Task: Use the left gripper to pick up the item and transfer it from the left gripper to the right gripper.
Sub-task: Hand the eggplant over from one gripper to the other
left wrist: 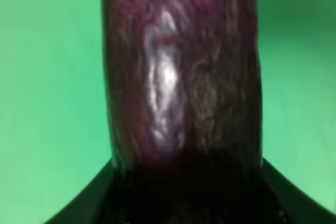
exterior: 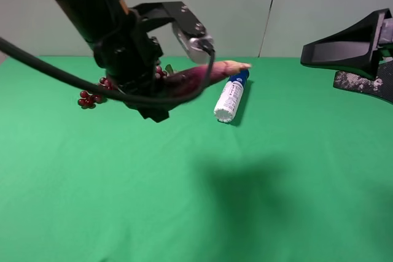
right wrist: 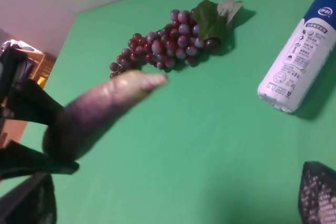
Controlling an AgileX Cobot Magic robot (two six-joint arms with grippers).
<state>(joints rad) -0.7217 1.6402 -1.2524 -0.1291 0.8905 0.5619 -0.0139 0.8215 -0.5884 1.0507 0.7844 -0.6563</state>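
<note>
1 eggplant (exterior: 191, 78) in left gripper (exterior: 158, 87), 1 bottle (exterior: 230, 97), 1 grape bunch (right wrist: 168, 45).

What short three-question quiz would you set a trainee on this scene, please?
1. True or false: the left hand is shut on the eggplant.
2. Fill in the blank: the white bottle lying on the green cloth has a ___ cap.
3. Pick one. The right hand is: A) shut on the bottle; B) open and empty; C) shut on the eggplant.
Key: 1 true; 2 blue; 3 B.
</note>
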